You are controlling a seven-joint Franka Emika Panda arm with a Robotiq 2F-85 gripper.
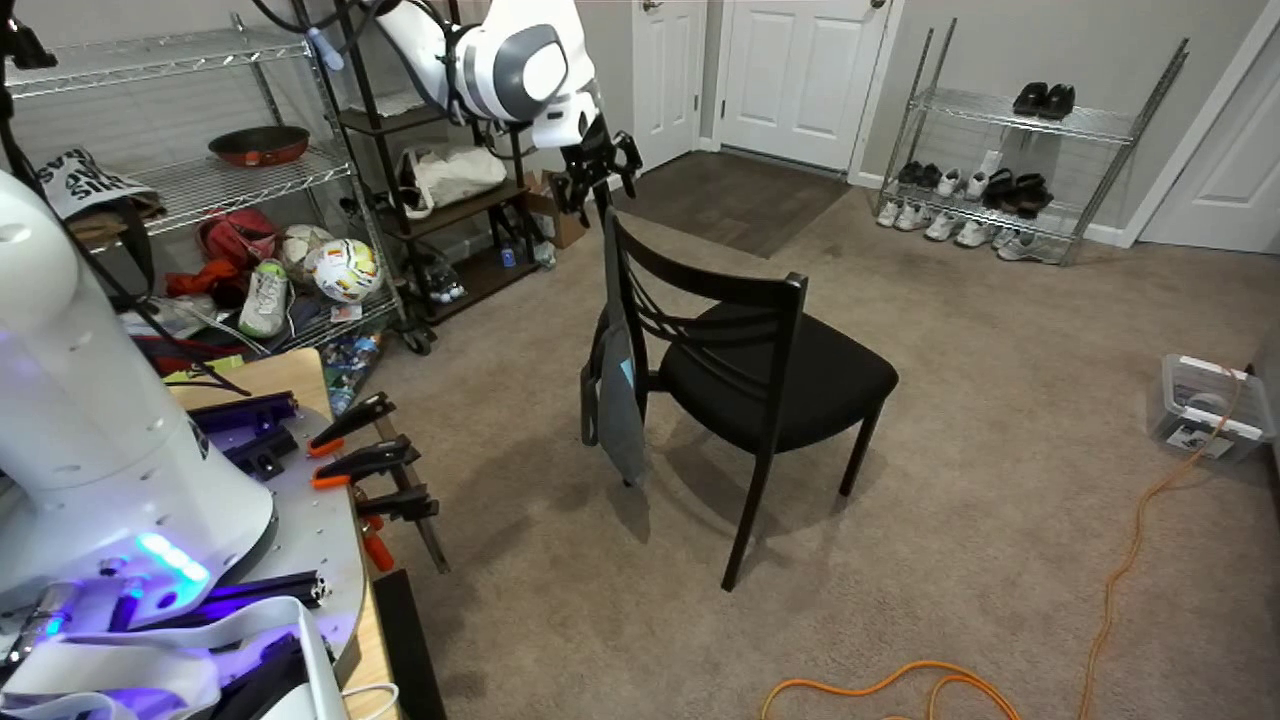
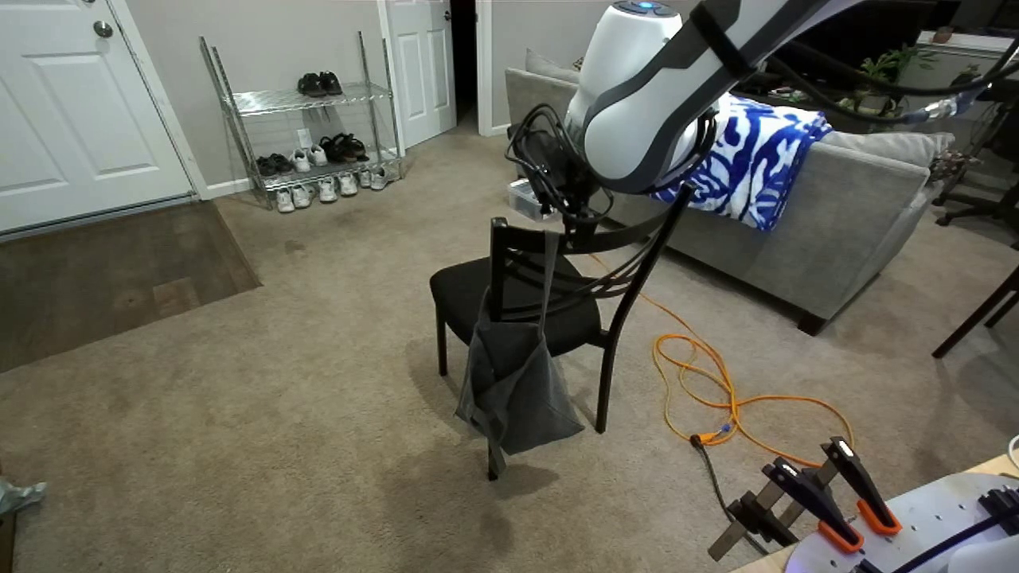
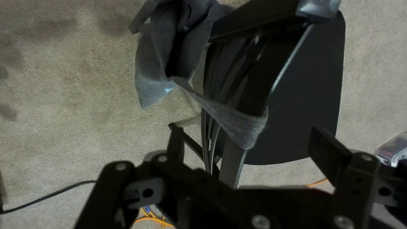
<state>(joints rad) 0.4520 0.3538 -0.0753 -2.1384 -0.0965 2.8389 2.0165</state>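
Observation:
A dark grey cloth bag [image 1: 615,400] hangs by its strap on the back of a black chair [image 1: 790,385]. The bag [image 2: 525,390] hangs on the back's outer side and also shows in the wrist view [image 3: 152,63]. Its strap [image 3: 243,128] loops over the chair's top rail [image 2: 629,235]. My gripper [image 3: 248,136] is open, with the strap and rail showing between its spread fingers. The gripper [image 1: 603,195] is over the top rail, close to the strap. Its fingertips are hidden in an exterior view [image 2: 581,231], and I cannot tell whether they touch the strap.
Wire shelves [image 1: 250,180] stand behind the arm. A shoe rack [image 1: 1010,190] stands by the wall. A grey sofa [image 2: 844,215] is beyond the chair. An orange cord [image 2: 732,398] lies on the carpet. Clamps [image 1: 365,460] stick out from the robot's table.

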